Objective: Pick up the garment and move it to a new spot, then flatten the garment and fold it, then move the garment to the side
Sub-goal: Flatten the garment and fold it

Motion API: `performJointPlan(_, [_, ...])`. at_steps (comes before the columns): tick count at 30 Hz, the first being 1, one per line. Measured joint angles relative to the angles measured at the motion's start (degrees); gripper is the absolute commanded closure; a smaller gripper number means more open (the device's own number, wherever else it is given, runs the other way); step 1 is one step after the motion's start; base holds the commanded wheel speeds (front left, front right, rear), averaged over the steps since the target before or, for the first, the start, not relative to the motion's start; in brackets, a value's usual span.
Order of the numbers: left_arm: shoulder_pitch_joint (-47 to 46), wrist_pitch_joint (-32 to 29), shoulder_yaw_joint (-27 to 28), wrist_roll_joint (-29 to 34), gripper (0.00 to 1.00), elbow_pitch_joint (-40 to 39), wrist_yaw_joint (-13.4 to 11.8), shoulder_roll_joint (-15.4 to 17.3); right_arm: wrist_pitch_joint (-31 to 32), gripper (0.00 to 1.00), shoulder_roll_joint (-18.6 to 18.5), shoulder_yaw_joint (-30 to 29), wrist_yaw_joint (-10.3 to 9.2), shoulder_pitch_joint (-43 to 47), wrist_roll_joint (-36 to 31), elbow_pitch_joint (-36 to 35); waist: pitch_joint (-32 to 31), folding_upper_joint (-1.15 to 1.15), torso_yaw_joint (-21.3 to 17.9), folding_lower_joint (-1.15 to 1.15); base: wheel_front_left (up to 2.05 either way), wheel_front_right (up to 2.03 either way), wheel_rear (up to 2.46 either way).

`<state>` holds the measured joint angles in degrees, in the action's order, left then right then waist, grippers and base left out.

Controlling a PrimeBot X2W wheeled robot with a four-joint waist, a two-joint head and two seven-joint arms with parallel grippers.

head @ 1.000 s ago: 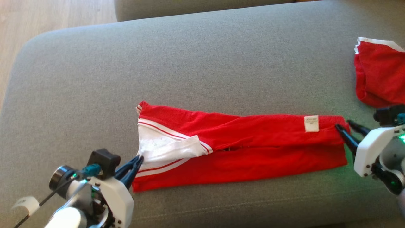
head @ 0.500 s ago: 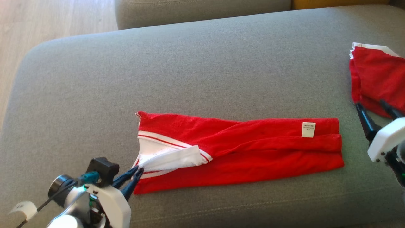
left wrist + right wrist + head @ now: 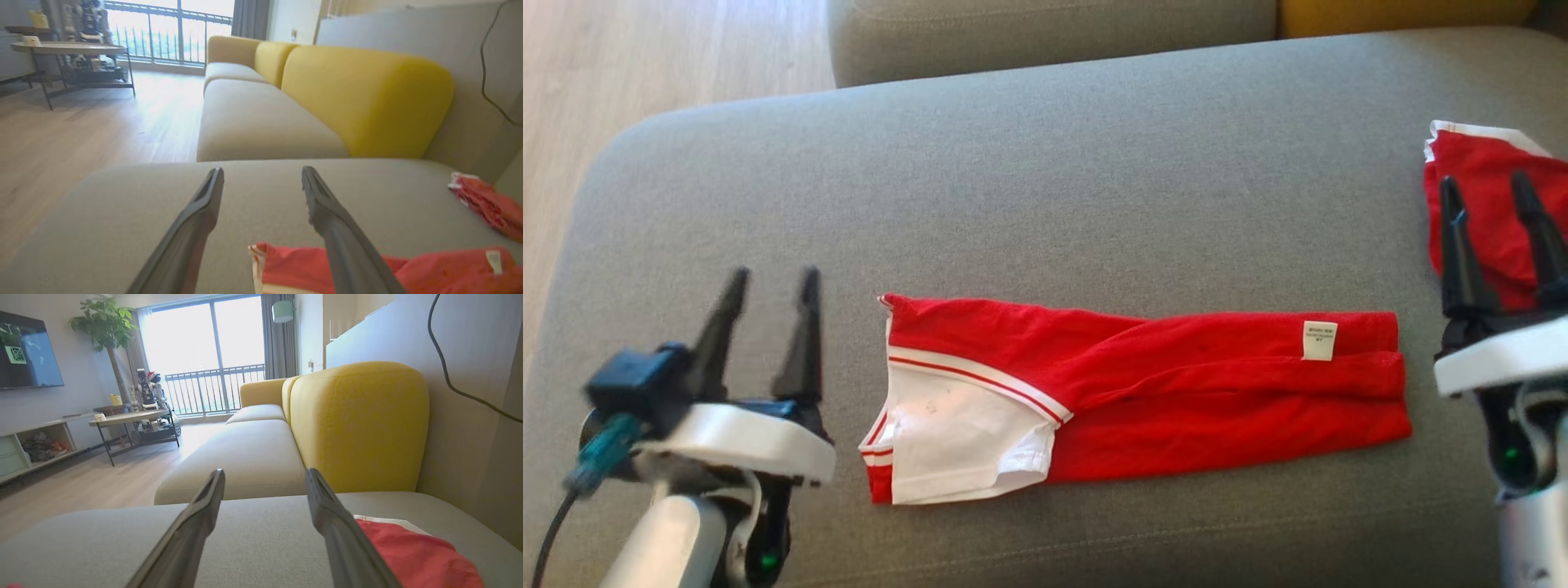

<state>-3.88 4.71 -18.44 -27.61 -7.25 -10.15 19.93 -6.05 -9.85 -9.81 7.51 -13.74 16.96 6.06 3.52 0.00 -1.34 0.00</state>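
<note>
Garment: your red garment lies folded in a long strip across the middle of the grey sofa seat, white sleeve at its left end.
Claws: left claw and right claw are both spread and empty, one off each end.
Risk: pinch only the top layer and the fold slumps open.
Hidden: the other red cloth, at the right, is cut off by the frame edge and partly behind your right claw.
</note>
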Motion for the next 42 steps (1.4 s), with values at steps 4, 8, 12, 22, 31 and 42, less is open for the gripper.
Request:
performJointPlan(4, [0.3,7.3,2.5,-0.5,0.00,1.1,-2.0,-3.5,-3.2,0.00,2.6,-0.5,0.00,3.0,-0.8,-2.4,-0.9,0.00,0.0,0.00,0.00,0.00,0.00])
performJointPlan(8, [2.1,9.6,5.0,-1.0,0.00,2.1,-2.5,-7.3,-4.5,0.00,4.6,-1.3,0.00,5.8,-1.0,-2.7,-1.4,0.00,-0.1,0.00,0.00,0.00,0.00])
performJointPlan(12, [5.3,9.6,7.1,0.2,0.00,3.4,-1.8,-10.4,-4.6,0.00,5.7,-1.1,0.00,8.0,-1.8,-2.0,-1.3,0.00,-0.1,0.00,0.00,0.00,0.00])
performJointPlan(22, [5.8,9.6,9.6,5.3,0.00,6.0,3.5,-13.4,-0.5,0.00,7.0,-6.2,0.00,8.3,-2.9,6.7,0.9,0.00,-0.2,0.00,0.00,0.00,0.00])
performJointPlan(31, [3.7,9.6,9.1,8.0,0.00,8.9,6.1,-14.6,2.8,0.00,7.2,-10.2,0.00,1.8,-4.8,19.5,4.8,0.00,0.2,0.00,0.00,0.00,0.00])
performJointPlan(42, [2.0,9.6,9.3,9.5,0.00,9.8,7.2,-15.3,3.6,0.00,7.2,-11.0,0.00,-1.4,-5.2,28.6,7.1,0.00,1.1,0.00,0.00,0.00,0.00])
